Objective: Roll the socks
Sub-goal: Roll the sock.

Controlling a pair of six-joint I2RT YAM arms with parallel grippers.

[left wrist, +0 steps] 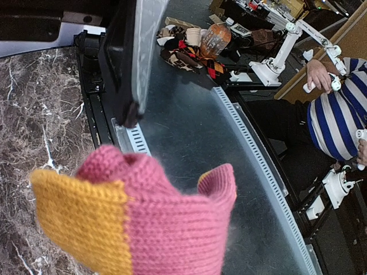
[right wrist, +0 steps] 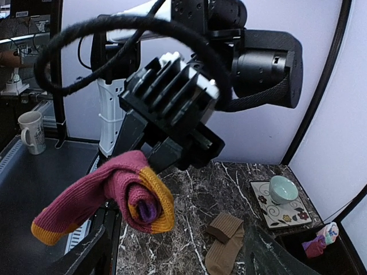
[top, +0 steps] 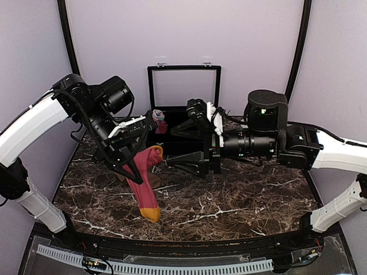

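The roll looks barely begun. The left gripper (right wrist: 166, 156) is clamped on the cuff end of the red-maroon sock (top: 146, 183), where the striped cuff (right wrist: 146, 207) is curled over on itself into a first loose turn, with a glimpse of purple in its hollow. The rest of the leg and foot hangs unrolled beneath. The sock is held off the bench (top: 229, 195), left of its middle, at about 9 o'clock from the centre in the top view. Its long axis runs from 12 to 6 o'clock there, really hanging downward, with the orange toe (top: 151, 214) lowest and pointing to the near edge. Whether the toe brushes the bench I cannot tell. The right gripper (top: 175, 146) stands at 3 o'clock of the sock, level with the cuff, its jaws wide apart and empty, facing the curl. The next move probably calls for the right gripper to close on the curled end or the slack just below it, so the fabric can be turned over again toward the toe without the first turn springing loose. The tan-brown sock (right wrist: 223, 247) lies flat and unrolled on the bench beyond the hanging one, its turn yet to come.
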